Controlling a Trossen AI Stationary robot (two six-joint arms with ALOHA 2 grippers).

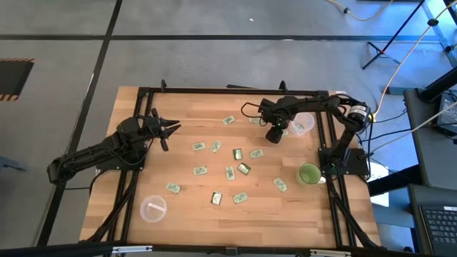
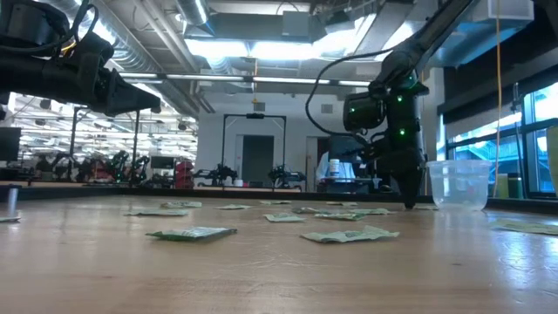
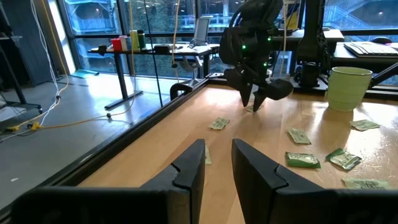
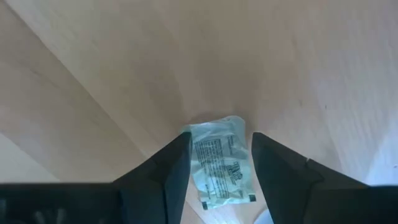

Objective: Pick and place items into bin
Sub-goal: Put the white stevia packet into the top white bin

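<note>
Several small pale green and white packets (image 1: 237, 153) lie flat and scattered over the wooden table (image 1: 186, 114). My right gripper (image 4: 219, 140) points straight down at the table's far right, open. Its fingertips stand on either side of one packet (image 4: 221, 165), which lies flat on the wood. I cannot tell whether the fingers touch it. A clear plastic bin (image 1: 302, 123) stands just to the right of this gripper (image 1: 275, 135). My left gripper (image 3: 217, 149) hovers level over the table's left side (image 1: 170, 132), open, with nothing between its fingers.
A pale green cup (image 1: 309, 173) stands near the table's right edge. A clear round container (image 1: 153, 208) sits near the front left. A black frame (image 1: 214, 91) runs along the table's far edge and sides. Bare wood lies between the left gripper and the packets.
</note>
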